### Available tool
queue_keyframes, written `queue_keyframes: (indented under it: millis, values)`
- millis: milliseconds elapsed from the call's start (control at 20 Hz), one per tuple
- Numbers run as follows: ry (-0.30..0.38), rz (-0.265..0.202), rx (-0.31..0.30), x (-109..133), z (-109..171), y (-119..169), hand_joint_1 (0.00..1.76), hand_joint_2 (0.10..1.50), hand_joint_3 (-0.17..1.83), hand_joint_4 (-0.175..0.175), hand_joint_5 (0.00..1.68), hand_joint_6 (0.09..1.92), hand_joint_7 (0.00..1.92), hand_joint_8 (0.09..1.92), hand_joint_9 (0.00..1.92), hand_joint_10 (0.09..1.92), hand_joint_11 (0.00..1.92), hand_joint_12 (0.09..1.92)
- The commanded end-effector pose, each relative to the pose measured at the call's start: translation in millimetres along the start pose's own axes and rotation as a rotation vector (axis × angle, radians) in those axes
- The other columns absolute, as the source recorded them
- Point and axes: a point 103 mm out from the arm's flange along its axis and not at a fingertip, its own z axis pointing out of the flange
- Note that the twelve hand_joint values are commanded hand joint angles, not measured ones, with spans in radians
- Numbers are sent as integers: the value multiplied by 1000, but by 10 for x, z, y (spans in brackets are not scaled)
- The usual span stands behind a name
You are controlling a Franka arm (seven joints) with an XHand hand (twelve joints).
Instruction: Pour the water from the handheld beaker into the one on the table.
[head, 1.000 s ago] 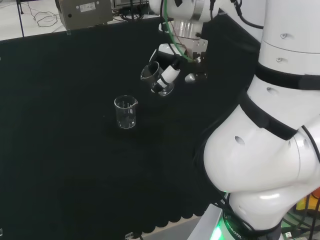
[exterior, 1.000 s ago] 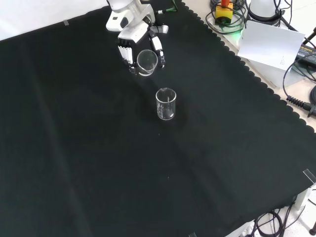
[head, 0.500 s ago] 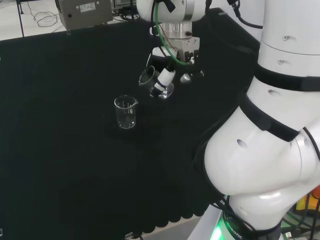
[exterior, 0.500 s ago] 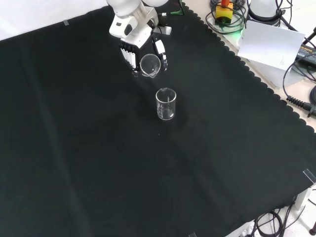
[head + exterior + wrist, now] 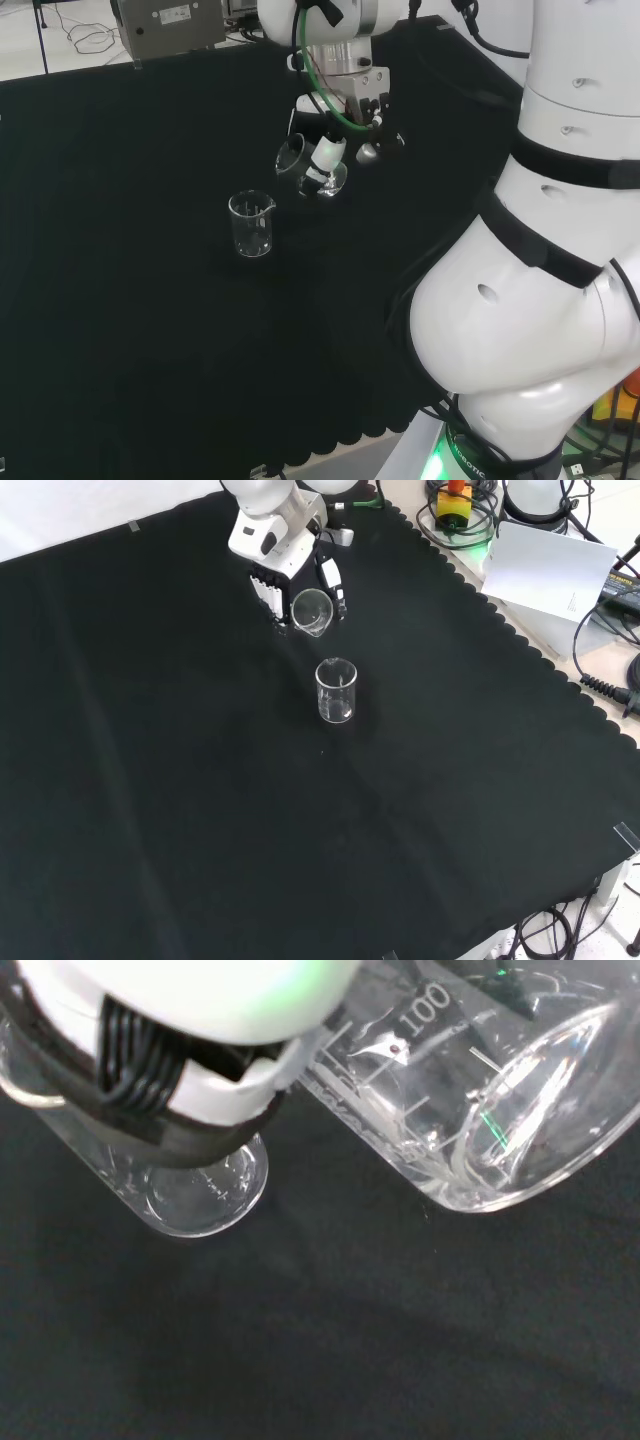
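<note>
The hand [image 5: 283, 565] has its fingers [image 5: 265, 592] curled round a tilted beaker [image 5: 311, 611], held above and just behind the upright beaker [image 5: 336, 691] on the tabletop [image 5: 200, 810]

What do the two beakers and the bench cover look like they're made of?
Held beaker in the hand: clear glass or plastic; the cloth shows through it, with white printed markings in the wrist view. Standing beaker: the same clear, glossy material with bright rim highlights. Bench cover: matte black cloth, its edge scalloped.
</note>
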Motion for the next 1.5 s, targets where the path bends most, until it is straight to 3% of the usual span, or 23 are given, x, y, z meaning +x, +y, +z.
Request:
queue_keyframes:
  millis: [50,250,950,1500]
  values:
    - [-88,16,52,151,-25,-7,1326,657,544,-175,1454,243,1557,106,1729,87,1331,721]
    - [-122,31,77,197,-11,17,1326,658,543,-175,1452,247,1556,108,1731,87,1329,720]
    - [-223,14,103,428,-49,99,1326,659,543,-175,1447,258,1552,116,1743,87,1330,717]
    - [-314,48,152,516,-91,163,1326,658,546,-175,1444,266,1550,123,1746,87,1330,714]
